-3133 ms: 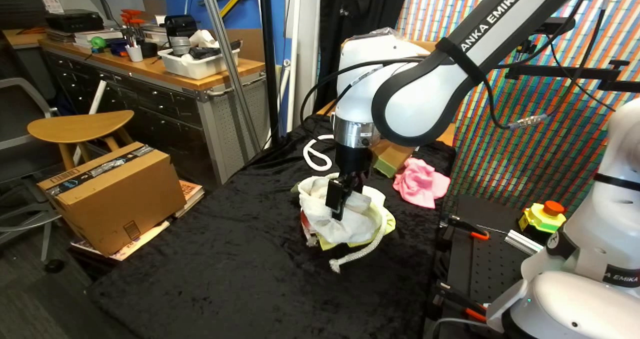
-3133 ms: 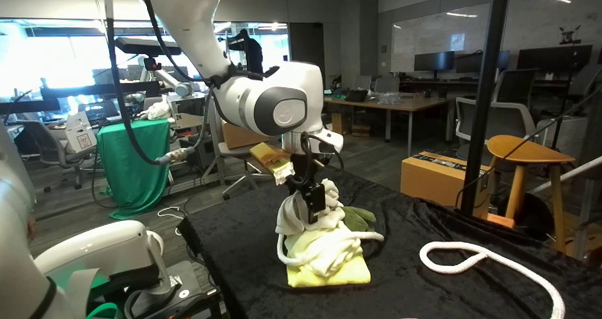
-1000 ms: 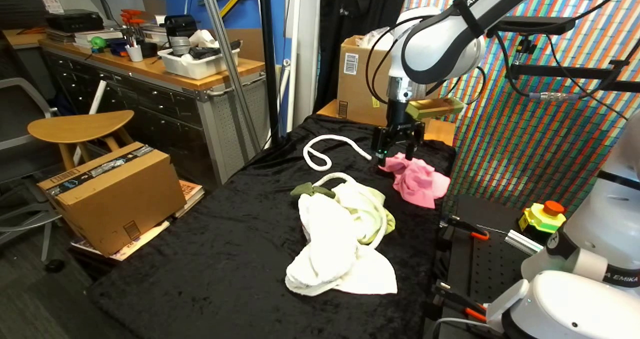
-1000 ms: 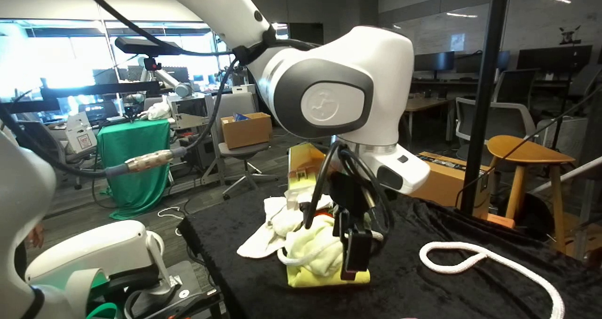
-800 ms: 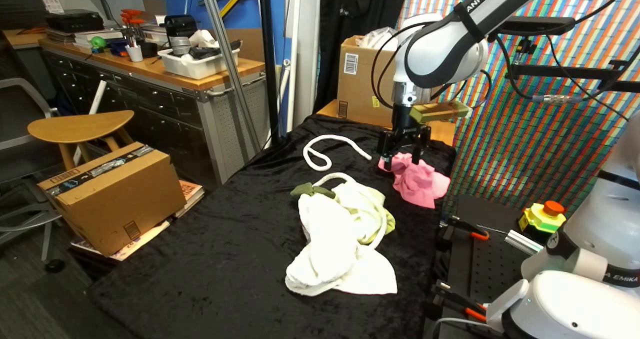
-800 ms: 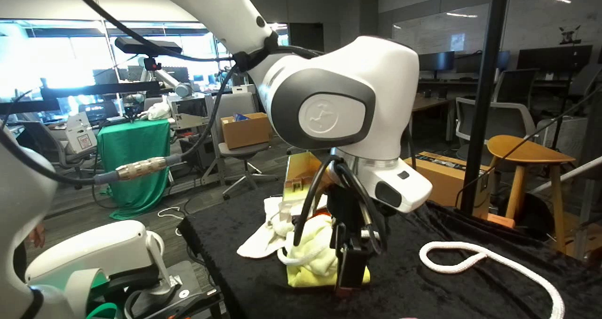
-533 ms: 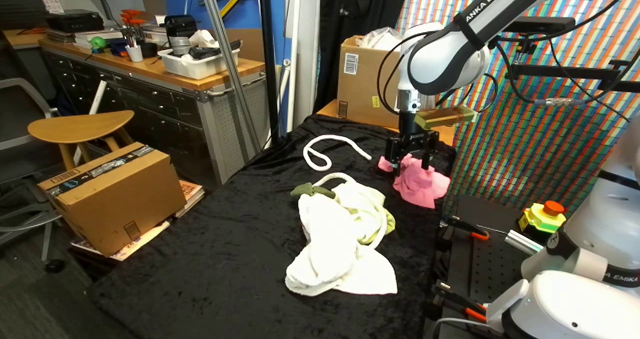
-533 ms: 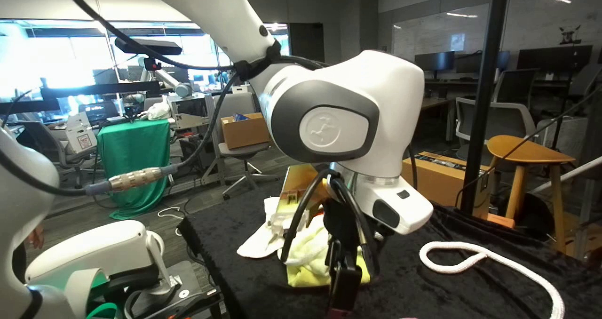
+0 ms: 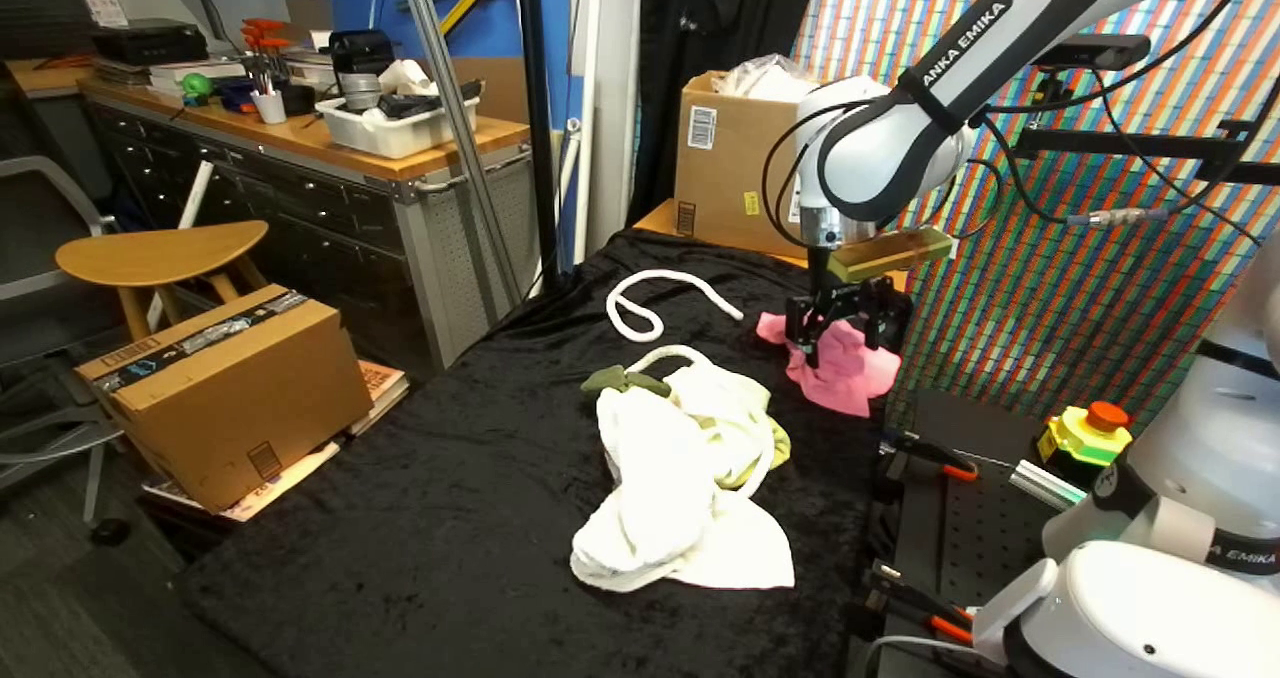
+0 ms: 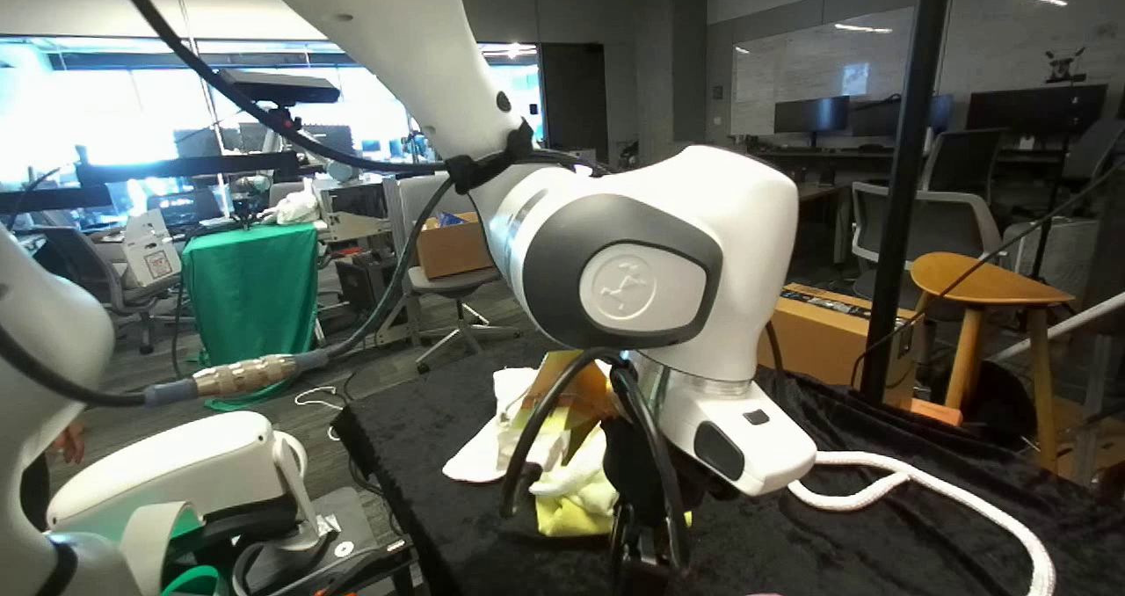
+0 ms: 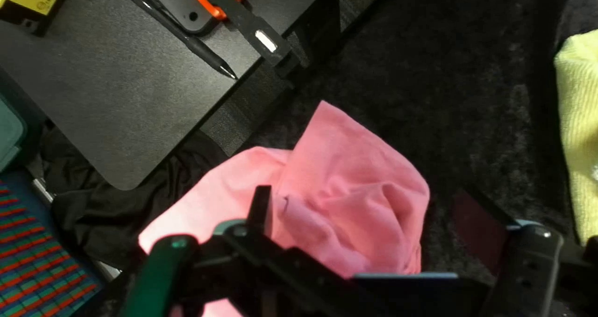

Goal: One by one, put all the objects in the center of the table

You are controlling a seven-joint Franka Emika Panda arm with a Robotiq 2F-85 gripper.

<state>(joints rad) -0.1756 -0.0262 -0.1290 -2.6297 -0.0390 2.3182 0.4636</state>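
The crumpled pink cloth (image 9: 840, 388) (image 11: 345, 167) lies near the edge of the black table (image 9: 430, 558). My gripper (image 9: 842, 350) (image 11: 364, 205) is open over it, pointing down. In the wrist view one finger overlaps the cloth and the other stands over black fabric beyond it. Nothing is gripped; whether the tips touch the cloth I cannot tell. A white cloth (image 9: 660, 488) (image 10: 479, 455) lies on a heap with a yellow-green cloth (image 10: 571, 519) and a white rope (image 9: 765, 458). Another white rope (image 9: 640, 330) (image 10: 976, 499) lies curled apart. A dark green piece (image 9: 622, 380) shows at the heap's edge.
Beyond the table's edge, a black bench (image 11: 107, 88) carries a pen (image 11: 205, 55), an orange-trimmed clamp (image 11: 247, 22) and a red-topped yellow button box (image 9: 1090, 433). A large cardboard box (image 9: 735, 158) stands behind the table. A metal post (image 9: 455, 138) rises beside it.
The white cloth that was at my gripper now lies on the heap. The gripper has moved to the pink cloth, turned, and come lower over it.
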